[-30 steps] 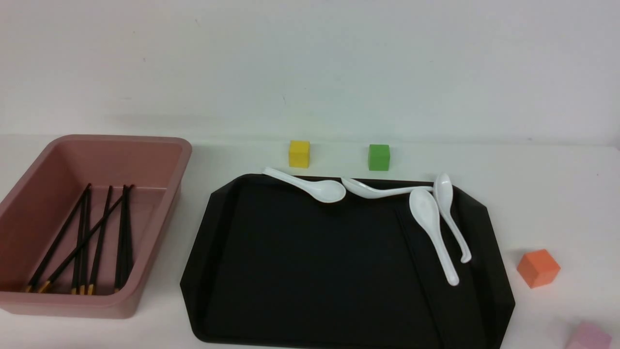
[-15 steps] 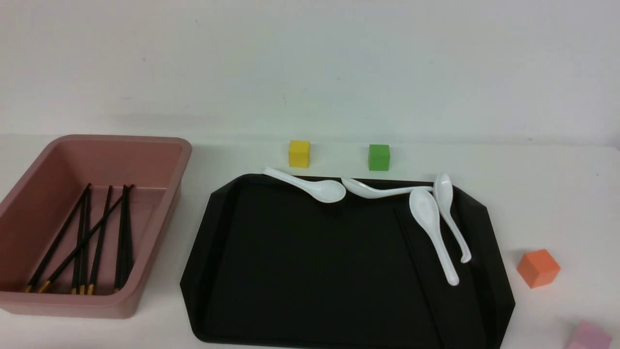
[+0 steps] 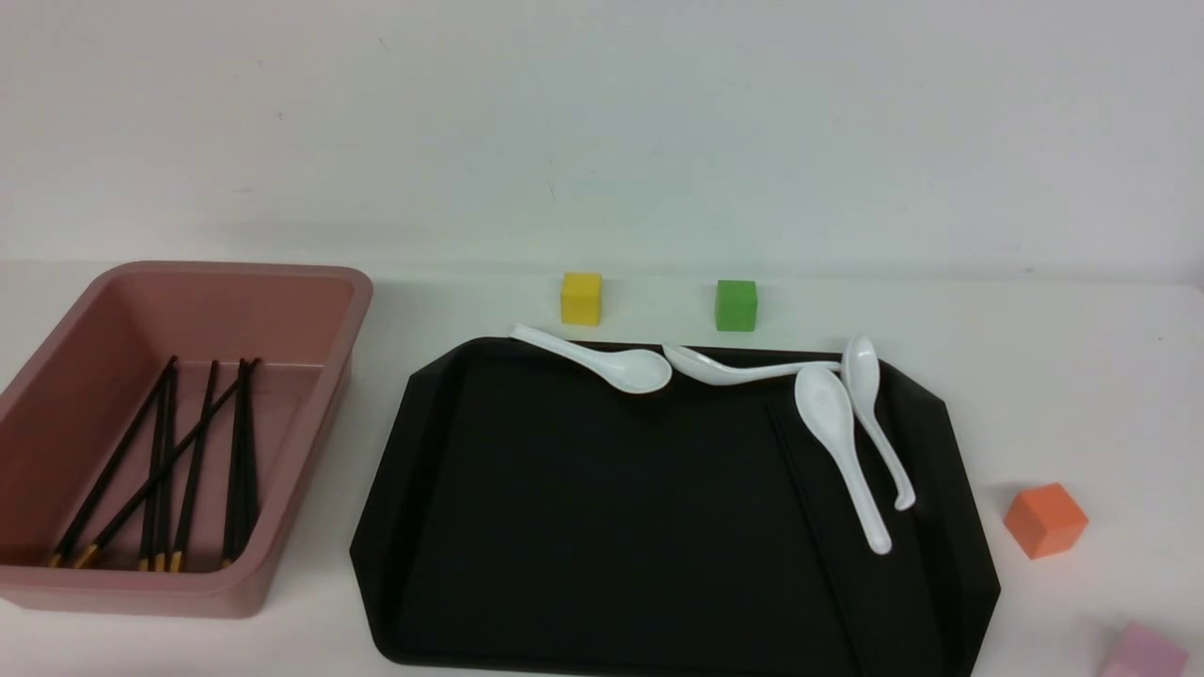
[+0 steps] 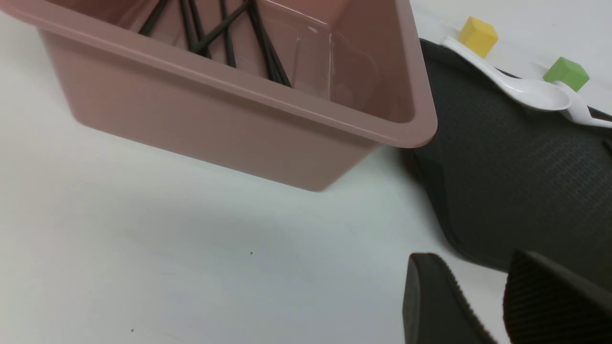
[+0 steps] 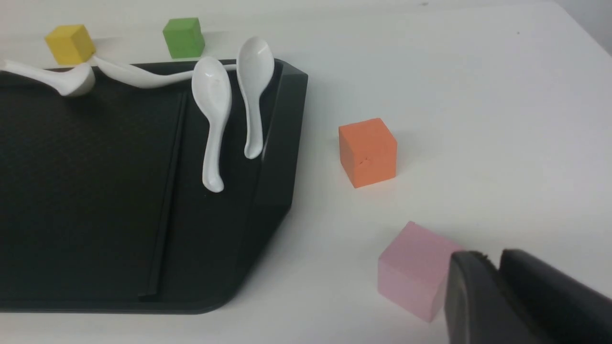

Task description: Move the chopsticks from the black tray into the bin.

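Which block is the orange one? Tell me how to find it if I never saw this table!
Start at the big black tray in the middle of the table. Look just past its right edge, beside the two white spoons lying side by side. The orange block sits alone there on the white tabletop, apart from the tray; the pink block is nearer the robot, and the yellow and green ones sit behind the tray.

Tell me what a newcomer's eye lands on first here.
The black tray fills the middle, four white spoons along its far and right edges. The pink bin to its left holds a bundle of black chopsticks. Small coloured cubes dot the table around the tray.
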Tool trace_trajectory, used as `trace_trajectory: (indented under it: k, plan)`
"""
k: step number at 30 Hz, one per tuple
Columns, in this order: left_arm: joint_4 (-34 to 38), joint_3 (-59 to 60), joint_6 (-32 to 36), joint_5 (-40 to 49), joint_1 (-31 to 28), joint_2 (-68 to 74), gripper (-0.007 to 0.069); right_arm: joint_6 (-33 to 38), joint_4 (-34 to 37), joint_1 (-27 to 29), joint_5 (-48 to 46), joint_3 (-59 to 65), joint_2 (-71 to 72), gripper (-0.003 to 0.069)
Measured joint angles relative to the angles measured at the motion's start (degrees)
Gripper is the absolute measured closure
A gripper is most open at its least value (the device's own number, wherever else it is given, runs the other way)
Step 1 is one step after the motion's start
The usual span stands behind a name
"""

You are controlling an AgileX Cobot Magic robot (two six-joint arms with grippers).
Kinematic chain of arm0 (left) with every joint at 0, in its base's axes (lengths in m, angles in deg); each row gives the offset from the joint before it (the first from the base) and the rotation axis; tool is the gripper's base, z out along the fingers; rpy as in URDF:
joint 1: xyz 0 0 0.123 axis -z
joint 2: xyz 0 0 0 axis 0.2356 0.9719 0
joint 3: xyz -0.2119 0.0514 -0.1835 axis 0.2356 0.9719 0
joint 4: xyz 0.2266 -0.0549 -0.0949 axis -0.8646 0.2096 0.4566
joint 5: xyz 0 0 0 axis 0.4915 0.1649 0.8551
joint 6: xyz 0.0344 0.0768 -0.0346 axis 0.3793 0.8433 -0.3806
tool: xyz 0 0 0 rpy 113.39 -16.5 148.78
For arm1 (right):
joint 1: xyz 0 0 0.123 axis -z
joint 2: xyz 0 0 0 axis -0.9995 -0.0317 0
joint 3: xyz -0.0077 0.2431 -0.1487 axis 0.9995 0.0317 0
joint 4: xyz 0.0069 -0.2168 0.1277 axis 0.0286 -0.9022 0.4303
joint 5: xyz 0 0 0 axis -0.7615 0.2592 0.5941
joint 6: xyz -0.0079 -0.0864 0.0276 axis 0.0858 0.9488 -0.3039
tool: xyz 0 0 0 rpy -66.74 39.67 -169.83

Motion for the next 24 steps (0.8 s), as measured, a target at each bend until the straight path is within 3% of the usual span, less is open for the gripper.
trace_trajectory:
  k: [24]
  plan:
    - [0.0, 0.0, 0.0, 0.0, 0.0, 0.0, 0.0385, 0.0, -0.1, 0.0, 0.0, 0.0, 0.0, 0.0544]
